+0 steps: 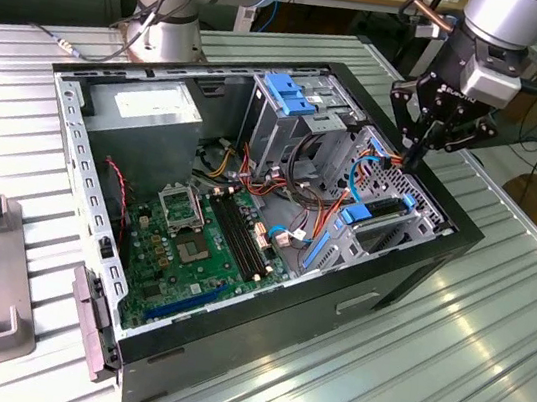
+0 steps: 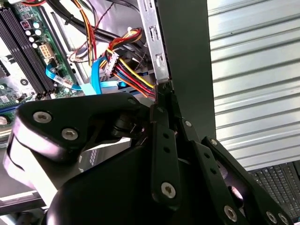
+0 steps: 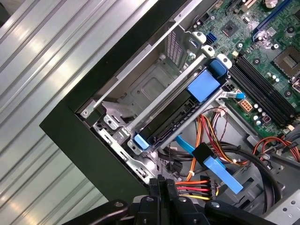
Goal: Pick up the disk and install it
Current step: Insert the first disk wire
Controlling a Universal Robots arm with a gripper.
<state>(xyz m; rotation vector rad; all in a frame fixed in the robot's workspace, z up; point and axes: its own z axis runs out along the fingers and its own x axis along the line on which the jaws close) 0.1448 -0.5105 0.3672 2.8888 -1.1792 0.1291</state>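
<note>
**One disk seated in bay, claw shut on a cable connector above it**

- Disk [image 1: 388, 211] is found at 3 o'clock of the open computer case [image 1: 365, 301] in the exterior view. It is stood on edge in the metal drive cage by the case's outer wall. In the first wrist view the disk [image 3: 171, 119] is seen as a black slab slotted between the cage rails, with blue carrier ends exposed at both ends. It is judged to be installed or nearly so; full latching cannot be confirmed.
- Claw [image 1: 412, 154] is held at 1 o'clock of the disk, just above the cage. Its fingers are nearly closed and a cable connector is gripped between them. The same closed tips are seen in both wrist views [image 2: 161, 93] [image 3: 161, 185], close to the red-and-yellow cable bundle [image 3: 201, 185].
- Contact between claw and disk is not seen; a gap is judged to be present.
- Closed fingers are probably kept that way to grip the cable connector.
- Motherboard [image 1: 197, 241] lies at 7 o'clock of the disk, well apart. The blue clip [image 1: 290, 93] on the taller cage sits at 10 o'clock.
- Case is rested on the ribbed tabletop [image 1: 491, 335].
</note>
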